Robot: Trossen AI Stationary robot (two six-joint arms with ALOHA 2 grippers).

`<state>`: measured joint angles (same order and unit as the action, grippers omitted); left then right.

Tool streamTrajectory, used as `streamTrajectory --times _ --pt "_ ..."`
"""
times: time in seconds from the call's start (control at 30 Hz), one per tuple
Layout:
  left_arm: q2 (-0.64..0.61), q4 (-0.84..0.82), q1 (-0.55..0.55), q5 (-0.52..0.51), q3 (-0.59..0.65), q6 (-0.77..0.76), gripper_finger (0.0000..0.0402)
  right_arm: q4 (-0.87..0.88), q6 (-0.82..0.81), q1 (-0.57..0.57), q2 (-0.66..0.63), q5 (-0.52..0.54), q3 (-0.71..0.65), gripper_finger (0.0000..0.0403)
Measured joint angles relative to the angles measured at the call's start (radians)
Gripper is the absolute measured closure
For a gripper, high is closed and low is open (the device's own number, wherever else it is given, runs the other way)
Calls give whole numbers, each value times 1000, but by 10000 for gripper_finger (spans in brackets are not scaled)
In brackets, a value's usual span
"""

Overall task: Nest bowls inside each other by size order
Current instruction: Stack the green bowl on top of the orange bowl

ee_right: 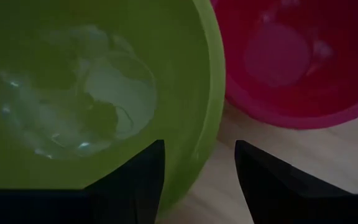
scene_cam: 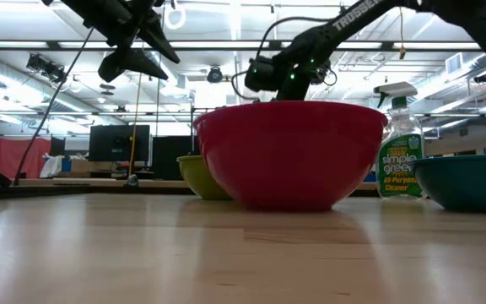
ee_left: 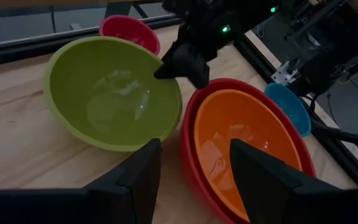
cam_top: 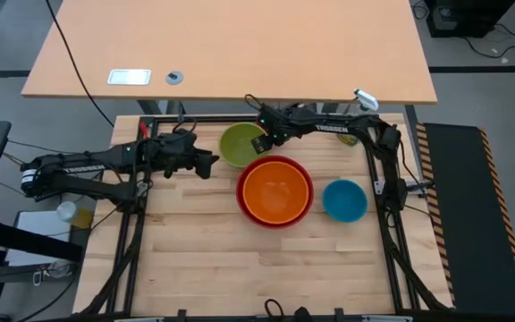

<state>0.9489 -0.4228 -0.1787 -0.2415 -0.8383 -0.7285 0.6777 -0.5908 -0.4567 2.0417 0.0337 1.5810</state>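
The orange bowl (cam_top: 276, 193) sits nested in the red bowl (cam_top: 242, 195) at mid-table. The lime green bowl (cam_top: 237, 146) rests on its base just beyond them, and the blue bowl (cam_top: 344, 200) stands to their right. The magenta bowl (ee_left: 129, 30) stands behind the green bowl, hidden under the right arm in the high view. My right gripper (ee_right: 199, 177) is open over the green bowl's rim (ee_right: 215, 106) on the side nearest the magenta bowl, one finger above the inside and one outside. My left gripper (cam_top: 207, 165) is open and empty, raised to the left of the green bowl.
A spray bottle (scene_cam: 401, 150) stands at the table's far right corner. The black frame rails (cam_top: 384, 233) run along the table's sides. Bare wood (cam_top: 240, 268) lies toward the near edge.
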Motion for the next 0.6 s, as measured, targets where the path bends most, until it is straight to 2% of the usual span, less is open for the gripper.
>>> streamTrajectory --times 0.23,0.37,0.6 --pt "-2 0 0 11 0 18 208 -1 -32 6 19 16 -1 223" --pt "-2 1 0 11 0 55 208 -5 -40 4 19 24 -1 272" --pt "-2 0 0 72 0 105 208 -24 -44 3 16 22 1 373"
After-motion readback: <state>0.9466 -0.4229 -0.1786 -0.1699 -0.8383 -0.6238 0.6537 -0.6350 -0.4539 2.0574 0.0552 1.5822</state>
